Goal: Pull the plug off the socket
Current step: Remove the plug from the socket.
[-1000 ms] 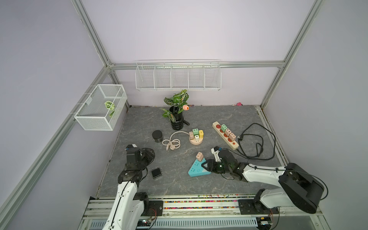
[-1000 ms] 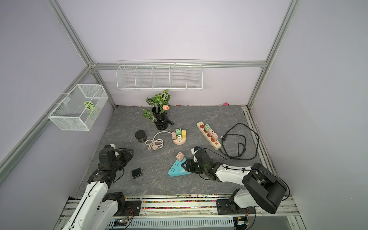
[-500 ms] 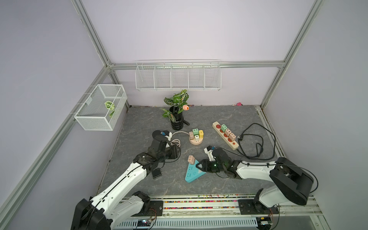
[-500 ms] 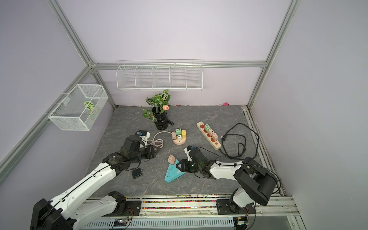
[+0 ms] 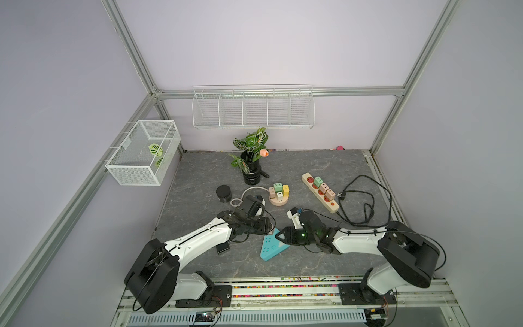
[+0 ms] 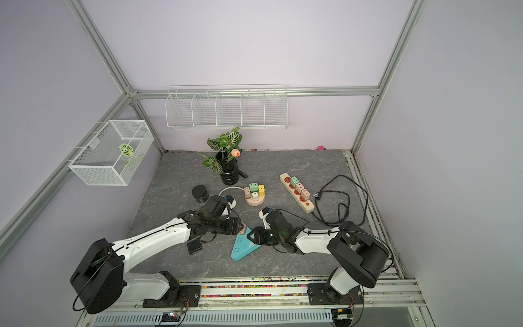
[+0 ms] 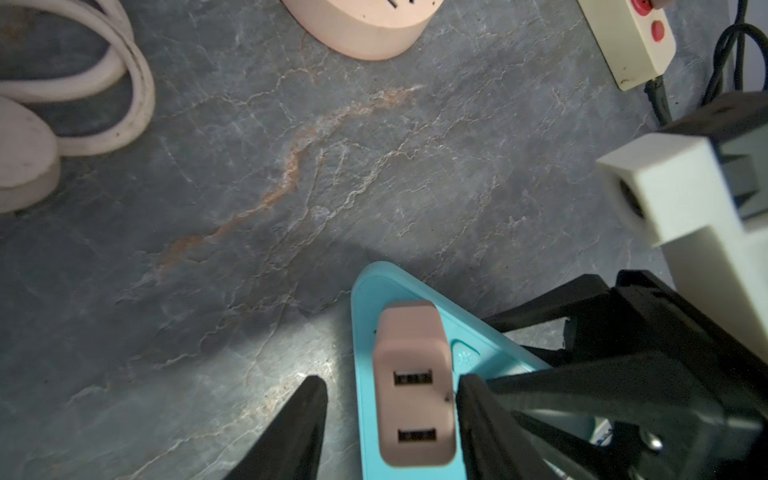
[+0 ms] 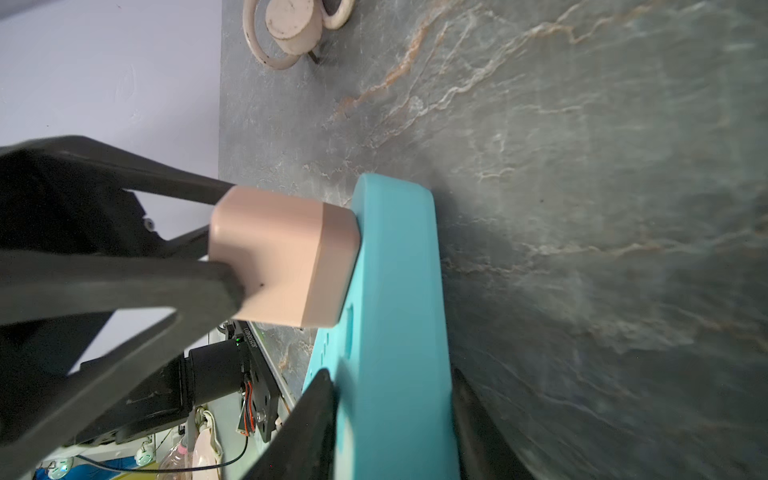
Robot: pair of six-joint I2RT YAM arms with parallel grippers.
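Bench (image 5: 297, 266) lies open nearside of teal socket (image 5: 268, 250); left end effector (image 7: 388, 382) and right end effector (image 8: 390, 374) crowd the plug (image 7: 411, 390).

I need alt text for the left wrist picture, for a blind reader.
A pink plug sits in a turquoise socket, between the open fingers of the left gripper. Behind lie a grey table and a white cable.

The plug (image 7: 411, 386) sits in the socket (image 5: 270, 249) at the table's (image 5: 198, 175) front. Behind it lies a round socket (image 5: 278, 201), with a strip (image 5: 333, 206) to its right, a jar (image 5: 223, 193) to its left and a plant (image 5: 251, 172) farthest back.
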